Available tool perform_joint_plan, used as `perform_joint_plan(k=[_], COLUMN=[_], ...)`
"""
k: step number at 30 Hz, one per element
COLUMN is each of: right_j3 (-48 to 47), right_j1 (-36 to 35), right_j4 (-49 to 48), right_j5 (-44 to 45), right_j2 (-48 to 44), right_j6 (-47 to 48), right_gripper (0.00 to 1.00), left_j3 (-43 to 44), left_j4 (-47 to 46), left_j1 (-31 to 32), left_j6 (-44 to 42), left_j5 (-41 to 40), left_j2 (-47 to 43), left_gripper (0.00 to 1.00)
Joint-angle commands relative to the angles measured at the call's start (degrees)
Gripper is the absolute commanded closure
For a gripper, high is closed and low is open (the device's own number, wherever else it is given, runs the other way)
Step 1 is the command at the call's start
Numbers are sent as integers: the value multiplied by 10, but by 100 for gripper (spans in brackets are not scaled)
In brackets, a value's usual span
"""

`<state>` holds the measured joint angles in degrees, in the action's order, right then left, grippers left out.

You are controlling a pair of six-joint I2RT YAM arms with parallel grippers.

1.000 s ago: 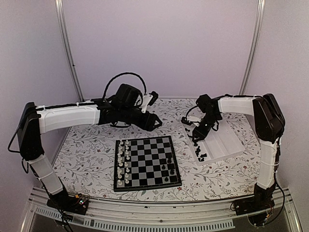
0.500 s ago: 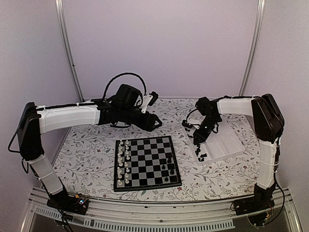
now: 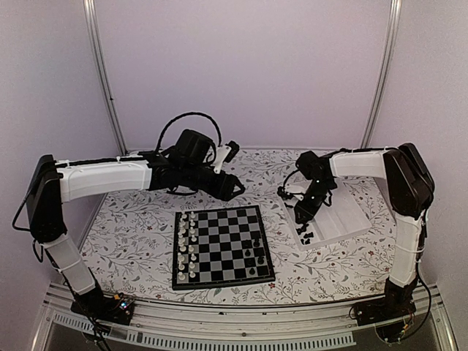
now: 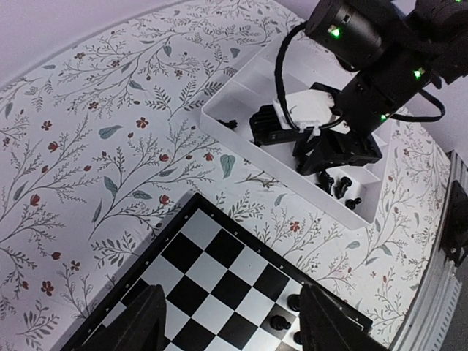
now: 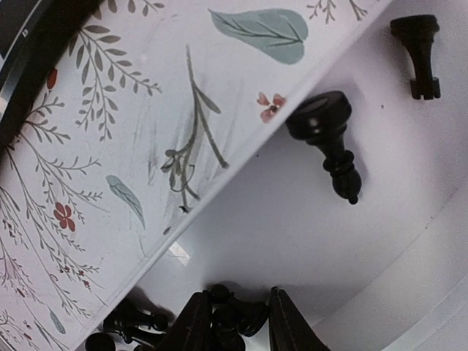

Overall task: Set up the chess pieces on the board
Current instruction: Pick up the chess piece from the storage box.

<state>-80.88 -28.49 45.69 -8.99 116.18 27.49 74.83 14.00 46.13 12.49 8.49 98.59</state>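
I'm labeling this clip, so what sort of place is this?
Probably a robot test bench in a lab: a left arm and right arm bolted to a metal rail at the near edge, bare walls with metal posts around it, and a chessboard on a flowered cloth.

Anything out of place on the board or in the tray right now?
Nothing looks spilled or damaged. The loose black chess pieces lie on their sides in the white tray rather than standing, and the board sits slightly skewed to the near edge of the table. Neither looks like a problem.
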Motion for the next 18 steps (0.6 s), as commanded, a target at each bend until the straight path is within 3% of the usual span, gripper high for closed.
perform_joint_plan(k=[1,7,13,18], right_j3=[27,50,58,57], right_j1=[-3,-3,-7,-10], right_j4=[31,28,28,46], right_j5=[14,23,25,17], right_j2=[-16,-30,-47,-62], right_j6=[-15,-18,-12,-9], right_gripper=[71,69,81,74], left_j3=[-12,-24,-30,-31], left_j4=[-16,-27,-28,-29], left_j1=[6,6,7,6], left_j6=[2,8,5,4], left_j5=[1,4,0,-1], left_j2=[-21,-27,-33,-34], left_gripper=[36,36,36,36])
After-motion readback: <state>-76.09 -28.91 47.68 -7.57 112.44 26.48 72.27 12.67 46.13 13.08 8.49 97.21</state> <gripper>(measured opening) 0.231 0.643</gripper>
